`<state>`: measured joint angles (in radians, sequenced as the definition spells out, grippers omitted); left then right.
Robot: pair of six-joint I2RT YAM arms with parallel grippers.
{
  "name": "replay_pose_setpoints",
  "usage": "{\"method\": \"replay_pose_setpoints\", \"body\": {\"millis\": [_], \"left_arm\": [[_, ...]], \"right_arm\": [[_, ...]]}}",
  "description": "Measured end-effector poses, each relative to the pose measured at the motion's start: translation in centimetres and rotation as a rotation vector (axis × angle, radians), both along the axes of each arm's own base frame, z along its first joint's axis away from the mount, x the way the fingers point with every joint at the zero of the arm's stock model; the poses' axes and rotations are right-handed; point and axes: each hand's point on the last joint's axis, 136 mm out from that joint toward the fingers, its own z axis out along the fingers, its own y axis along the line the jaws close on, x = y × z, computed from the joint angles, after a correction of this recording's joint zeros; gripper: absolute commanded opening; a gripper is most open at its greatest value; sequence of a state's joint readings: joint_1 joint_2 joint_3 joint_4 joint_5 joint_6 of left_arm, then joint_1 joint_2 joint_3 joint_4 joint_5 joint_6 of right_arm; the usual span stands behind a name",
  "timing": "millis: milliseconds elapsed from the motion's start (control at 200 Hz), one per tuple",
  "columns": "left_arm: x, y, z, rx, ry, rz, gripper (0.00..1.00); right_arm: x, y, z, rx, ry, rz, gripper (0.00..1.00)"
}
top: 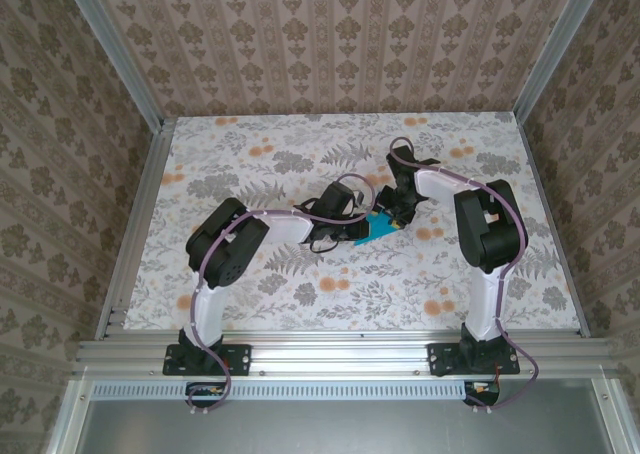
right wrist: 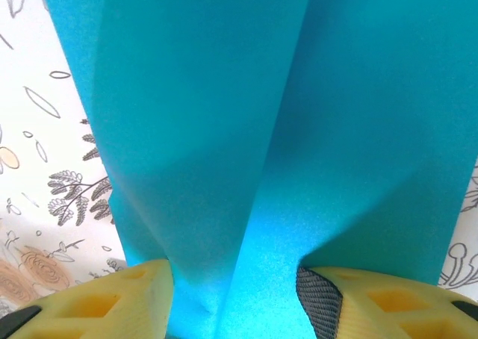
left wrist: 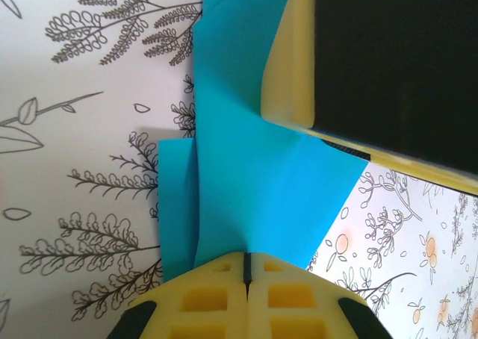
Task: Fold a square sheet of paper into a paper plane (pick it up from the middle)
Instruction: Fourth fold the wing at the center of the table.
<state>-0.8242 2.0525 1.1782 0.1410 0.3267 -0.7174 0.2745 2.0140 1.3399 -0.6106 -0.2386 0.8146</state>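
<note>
One part-folded cyan sheet of paper (left wrist: 254,197), two end effectors, one floral table (top: 300,284).

Left end effector (left wrist: 246,268): clenched, tips meeting on the sheet's near edge, so it is grasping the paper right at the crease. From that end effector the sheet runs straight ahead, with the crease as its long axis in line with the fingers. The paper rests on the table just beyond the tips.

Right end effector (right wrist: 235,309): at the sheet's far end, facing the left one. Fingers partway apart, straddling the same crease, with paper between them. It looks released, not clamped.

Both are at the sheet, but only the left has a hold. My read: the next fold depends on the right one closing or pressing along that crease line while the left anchors.
</note>
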Motion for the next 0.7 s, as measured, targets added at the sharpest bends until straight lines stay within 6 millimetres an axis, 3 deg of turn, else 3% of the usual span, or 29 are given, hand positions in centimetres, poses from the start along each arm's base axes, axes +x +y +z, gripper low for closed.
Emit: {"method": "replay_pose_setpoints", "body": {"millis": [230, 500, 615, 700], "left_arm": [[0.0, 0.0, 0.0, 0.0, 0.001, -0.001, 0.0], [0.0, 0.0, 0.0, 0.001, -0.001, -0.003, 0.0], [0.0, 0.0, 0.0, 0.001, -0.001, -0.004, 0.0], [0.0, 0.0, -0.1, 0.002, -0.002, -0.005, 0.0]], "right_arm": [[0.5, 0.6, 1.7, 0.078, -0.078, 0.074, 0.56], [0.4, 2.0, 6.7, 0.239, -0.329, 0.151, 0.27], [0.3, 2.9, 7.1, 0.295, -0.368, 0.17, 0.11], [0.5, 3.4, 6.6, 0.316, -0.373, 0.182, 0.06]]}}
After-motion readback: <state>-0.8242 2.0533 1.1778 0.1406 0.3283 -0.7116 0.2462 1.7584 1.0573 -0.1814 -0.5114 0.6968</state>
